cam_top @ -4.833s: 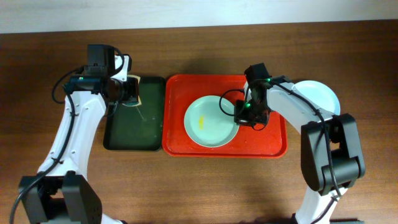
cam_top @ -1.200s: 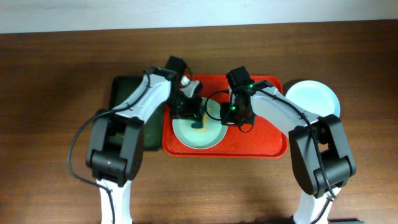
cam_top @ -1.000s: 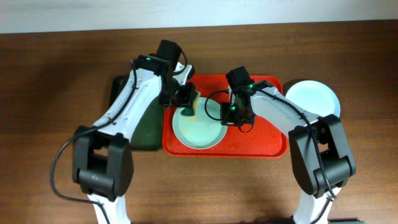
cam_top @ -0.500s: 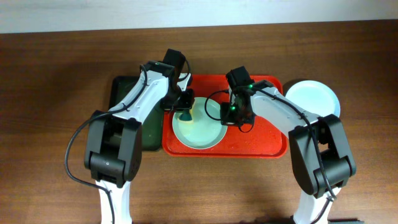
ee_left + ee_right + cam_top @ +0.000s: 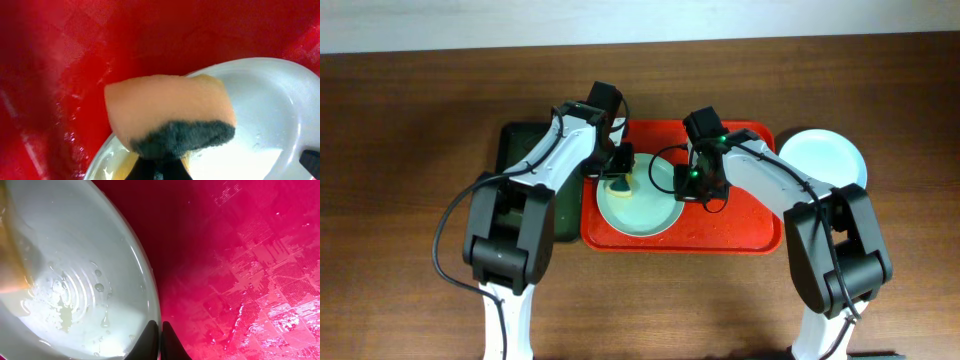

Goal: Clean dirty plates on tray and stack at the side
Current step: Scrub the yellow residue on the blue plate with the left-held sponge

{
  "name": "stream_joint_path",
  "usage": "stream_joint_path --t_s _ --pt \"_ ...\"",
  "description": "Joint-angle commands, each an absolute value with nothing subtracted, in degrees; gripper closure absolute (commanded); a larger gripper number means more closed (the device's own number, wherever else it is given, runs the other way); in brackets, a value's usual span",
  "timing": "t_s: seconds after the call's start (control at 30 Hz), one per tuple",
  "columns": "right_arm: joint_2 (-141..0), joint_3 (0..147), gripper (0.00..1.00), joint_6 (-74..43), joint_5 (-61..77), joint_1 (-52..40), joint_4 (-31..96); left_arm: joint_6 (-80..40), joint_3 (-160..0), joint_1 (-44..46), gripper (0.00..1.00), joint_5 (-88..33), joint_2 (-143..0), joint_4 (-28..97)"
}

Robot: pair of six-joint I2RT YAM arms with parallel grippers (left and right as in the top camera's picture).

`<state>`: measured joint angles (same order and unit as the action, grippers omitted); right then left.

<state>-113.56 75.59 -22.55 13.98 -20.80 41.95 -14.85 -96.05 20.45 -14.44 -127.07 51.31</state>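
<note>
A pale blue-green dirty plate lies on the red tray. My left gripper is shut on an orange sponge with a dark scouring side, pressed on the plate's upper-left rim. Yellowish wet residue shows under the sponge. My right gripper is shut on the plate's right rim; in the right wrist view its fingertips pinch the edge of the wet plate. A second pale plate sits on the table to the right of the tray.
A dark green tray lies left of the red tray, largely covered by my left arm. The red tray's floor is wet and patterned. Brown table surrounds both trays.
My left gripper has drawn the sponge from the plate's middle up to its upper-left rim and shifted slightly there. The right gripper and plate have stayed still.
</note>
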Motion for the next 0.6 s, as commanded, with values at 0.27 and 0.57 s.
stream_joint_path --t_s 0.27,0.57 --pt "-113.8 75.9 0.96 -22.8 14.0 -21.4 42.2 -11.9 -99.2 21.9 1.0 -30.7 -128.4 50.4" --pt "-113.8 75.9 0.96 -22.8 14.1 -21.4 42.4 -11.9 -99.3 21.6 0.99 -13.5 -117.4 60.1"
